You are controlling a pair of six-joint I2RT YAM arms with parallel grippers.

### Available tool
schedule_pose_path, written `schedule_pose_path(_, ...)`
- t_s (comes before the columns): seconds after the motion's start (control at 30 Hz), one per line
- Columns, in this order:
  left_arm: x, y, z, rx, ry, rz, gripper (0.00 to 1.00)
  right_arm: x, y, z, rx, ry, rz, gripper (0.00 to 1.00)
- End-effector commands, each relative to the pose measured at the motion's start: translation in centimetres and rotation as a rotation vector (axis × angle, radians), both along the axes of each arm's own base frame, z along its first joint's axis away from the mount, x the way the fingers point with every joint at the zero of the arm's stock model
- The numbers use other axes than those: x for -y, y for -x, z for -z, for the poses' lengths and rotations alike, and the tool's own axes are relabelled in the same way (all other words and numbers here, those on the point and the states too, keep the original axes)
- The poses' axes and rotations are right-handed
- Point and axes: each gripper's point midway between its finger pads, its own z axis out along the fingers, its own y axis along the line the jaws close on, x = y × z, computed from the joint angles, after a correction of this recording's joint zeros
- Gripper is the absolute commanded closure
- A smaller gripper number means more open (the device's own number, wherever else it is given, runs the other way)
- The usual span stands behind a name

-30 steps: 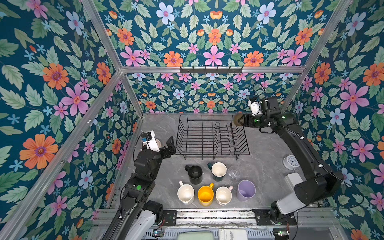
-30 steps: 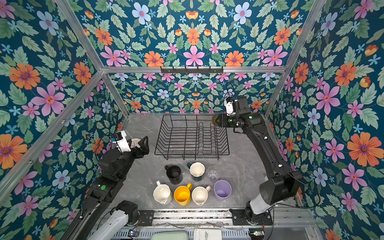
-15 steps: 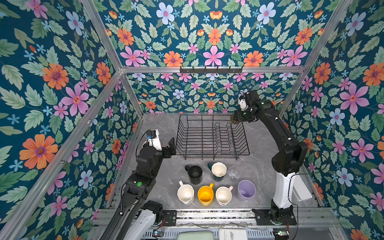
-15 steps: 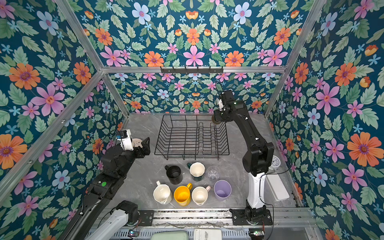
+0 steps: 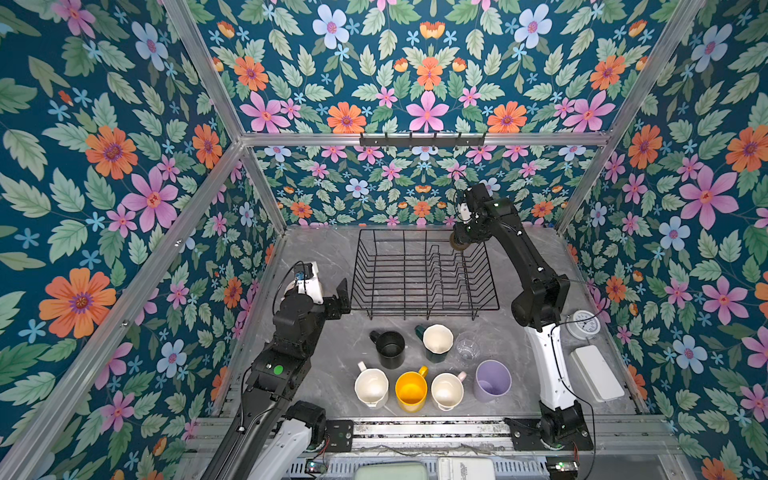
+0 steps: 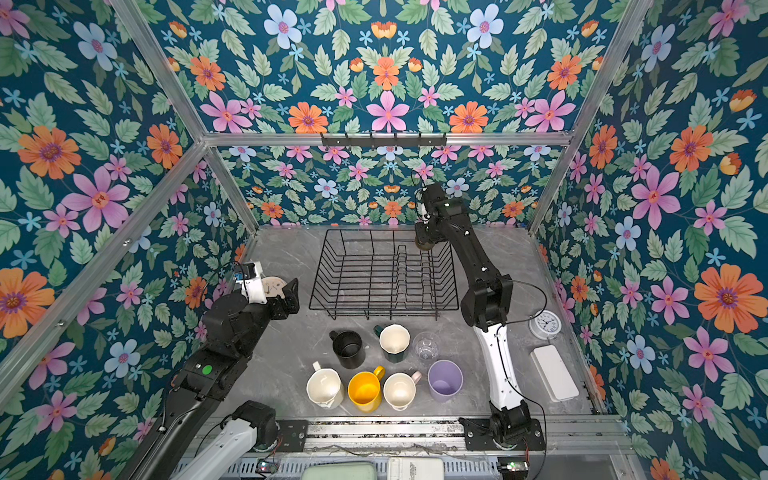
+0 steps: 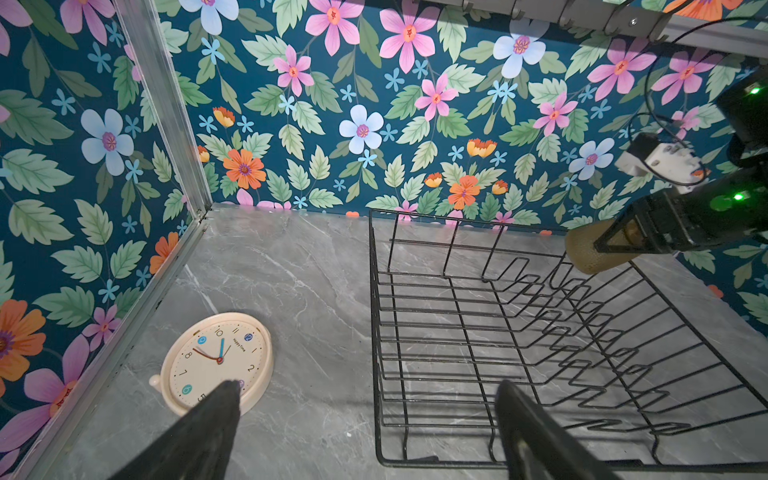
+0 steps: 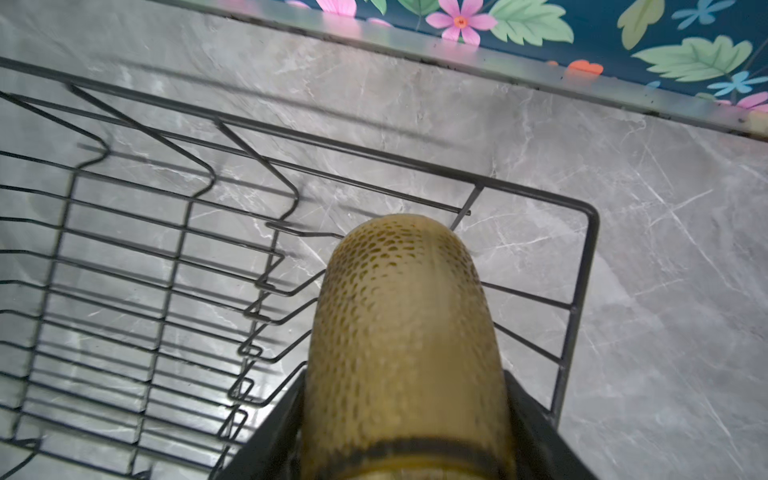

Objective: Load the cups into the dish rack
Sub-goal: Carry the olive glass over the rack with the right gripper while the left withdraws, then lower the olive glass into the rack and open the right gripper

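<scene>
The black wire dish rack (image 5: 415, 308) (image 6: 382, 307) stands at the middle back of the table. My right gripper (image 5: 464, 237) (image 8: 403, 436) is shut on the olive-brown tumbler (image 5: 458, 244) (image 6: 423, 244) (image 7: 582, 249) (image 8: 399, 332). It holds the tumbler at a tilt above the rack's far right corner. My left gripper (image 5: 337, 296) (image 7: 368, 386) is open and empty by the rack's near left corner. In front of the rack stand the black mug (image 5: 390, 349), dark-green mug (image 5: 436, 340), clear glass (image 5: 467, 348), white mug (image 5: 371, 387), yellow mug (image 5: 410, 390), pale-pink mug (image 5: 447, 390) and lilac tumbler (image 5: 492, 380).
A round pink clock (image 7: 216, 361) lies flat left of the rack, under my left gripper. A round white clock (image 5: 584, 324) and a white box (image 5: 596, 372) sit along the right wall. A black hook rail (image 5: 422, 139) hangs on the back frame.
My right arm's elbow has swung in from the right wall, and the tumbler has shifted slightly left over the rack's corner. The left arm has barely moved.
</scene>
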Motion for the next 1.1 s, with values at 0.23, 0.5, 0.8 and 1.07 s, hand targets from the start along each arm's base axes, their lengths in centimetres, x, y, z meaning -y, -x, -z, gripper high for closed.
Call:
schedule_pose_path(0.23,0.0,0.1,-0.2,0.008,-0.005,0.006,0.04,0.2,-1.2,1.8,0.01,0.045,0.01,1.0)
schedule_pose_path(0.5,0.1,0.1,-0.2,0.007,-0.002,0.009,0.04,-0.1,-1.4,4.1,-0.028,0.047,0.003,1.0)
schedule_pose_path(0.8,0.2,0.1,0.0,-0.001,-0.004,0.012,0.04,-0.6,-1.4,6.1,-0.067,0.034,-0.008,0.74)
schedule_pose_path(1.07,0.3,0.1,0.1,-0.005,-0.004,0.017,0.04,-0.8,-1.0,6.8,-0.091,0.03,-0.021,0.22)
